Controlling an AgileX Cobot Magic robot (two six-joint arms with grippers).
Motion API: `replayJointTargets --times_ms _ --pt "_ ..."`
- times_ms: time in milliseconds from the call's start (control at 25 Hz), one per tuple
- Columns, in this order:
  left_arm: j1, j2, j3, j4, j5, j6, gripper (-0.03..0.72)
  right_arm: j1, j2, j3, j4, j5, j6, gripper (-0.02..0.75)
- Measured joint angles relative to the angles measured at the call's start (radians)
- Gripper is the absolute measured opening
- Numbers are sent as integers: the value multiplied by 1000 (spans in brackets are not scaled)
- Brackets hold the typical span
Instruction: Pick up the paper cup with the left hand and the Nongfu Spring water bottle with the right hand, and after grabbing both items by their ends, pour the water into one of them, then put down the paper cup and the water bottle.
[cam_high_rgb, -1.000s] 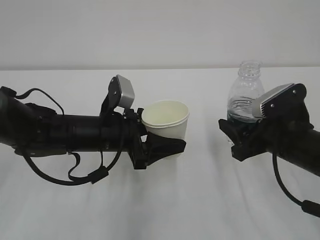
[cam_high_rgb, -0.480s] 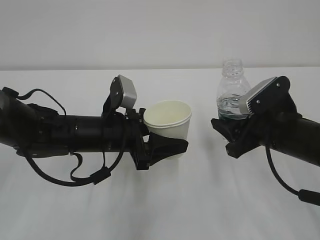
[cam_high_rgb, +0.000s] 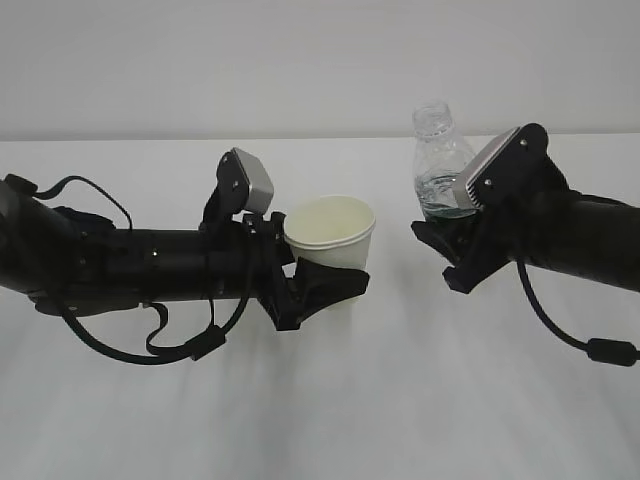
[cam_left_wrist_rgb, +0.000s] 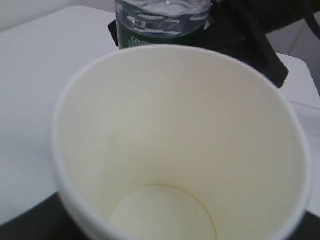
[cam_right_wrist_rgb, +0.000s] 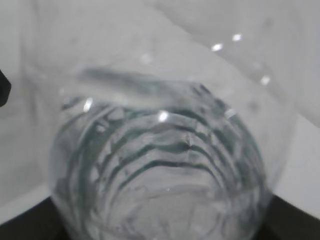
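Exterior view: left gripper (cam_high_rgb: 325, 285) clasps the paper cup (cam_high_rgb: 330, 237) above the white table (cam_high_rgb: 400, 400); right gripper (cam_high_rgb: 450, 250) grips the water bottle (cam_high_rgb: 438, 165), tilted toward the cup. Left wrist view alone shows the cup's dry inside (bottle just beyond). The right wrist view is blurred; the bottle's base stays hidden.

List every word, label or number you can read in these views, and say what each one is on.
Bottle label: white lettering on dark green, cut off by the paper cup's rim and too blurred to read.
Paper cup: plain, no print.
Both arms: no legible markings.
Nothing else carries text.
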Motion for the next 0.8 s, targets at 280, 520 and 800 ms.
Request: replayJointTargets --times_ms 280,520,800 --pt "0 0 0 -51 8 35 491 5 0 -71 -68 76 -5 466" --pt "0 0 0 -86 11 51 491 31 0 -131 -132 139 -11 466" --pt "0 0 0 -90 11 50 491 35 0 -177 -197 183 -15 466"
